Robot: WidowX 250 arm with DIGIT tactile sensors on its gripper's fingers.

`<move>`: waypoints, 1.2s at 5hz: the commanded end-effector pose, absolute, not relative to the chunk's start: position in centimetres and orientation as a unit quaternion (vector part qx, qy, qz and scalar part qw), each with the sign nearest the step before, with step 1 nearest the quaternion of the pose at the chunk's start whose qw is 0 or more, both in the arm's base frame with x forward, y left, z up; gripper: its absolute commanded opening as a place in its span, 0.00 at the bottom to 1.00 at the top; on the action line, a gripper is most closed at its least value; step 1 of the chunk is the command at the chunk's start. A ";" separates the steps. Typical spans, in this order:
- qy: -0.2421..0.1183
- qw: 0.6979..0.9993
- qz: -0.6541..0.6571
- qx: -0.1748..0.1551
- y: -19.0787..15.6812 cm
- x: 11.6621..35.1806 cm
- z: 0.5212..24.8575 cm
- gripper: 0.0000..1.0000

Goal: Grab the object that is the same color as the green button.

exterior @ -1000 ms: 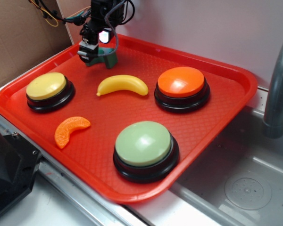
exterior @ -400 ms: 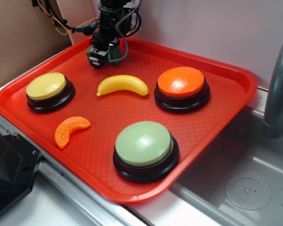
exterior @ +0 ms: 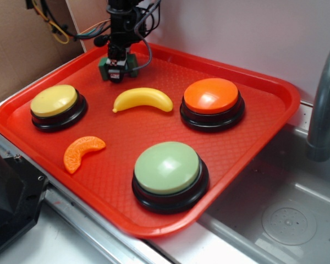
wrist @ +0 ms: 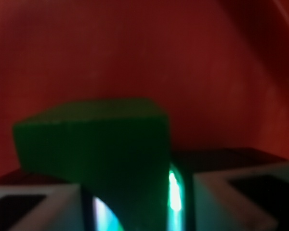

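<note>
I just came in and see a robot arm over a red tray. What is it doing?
The robot's gripper is down at the back of the red tray, around a small dark green block. The wrist camera shows the block sitting between the fingers. The green button, orange button, yellow button, banana and orange slice lie untouched.

No writing, label, brand, number or sign can be read in either view; every surface shown is plain or too blurred to tell.
</note>
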State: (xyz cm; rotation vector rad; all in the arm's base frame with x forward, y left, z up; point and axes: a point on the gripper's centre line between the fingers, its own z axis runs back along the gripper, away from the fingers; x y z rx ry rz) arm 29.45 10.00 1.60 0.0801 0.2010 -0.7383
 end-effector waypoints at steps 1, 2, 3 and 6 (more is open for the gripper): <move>0.038 0.972 -0.221 0.075 7.3 28.5 8.0 0.00; 0.033 0.978 -0.182 0.094 5.3 28.1 10.5 0.00; 0.029 0.986 -0.141 0.080 3.4 26.8 14.2 0.00; -0.028 0.992 -0.041 0.113 0.6 23.4 19.1 0.00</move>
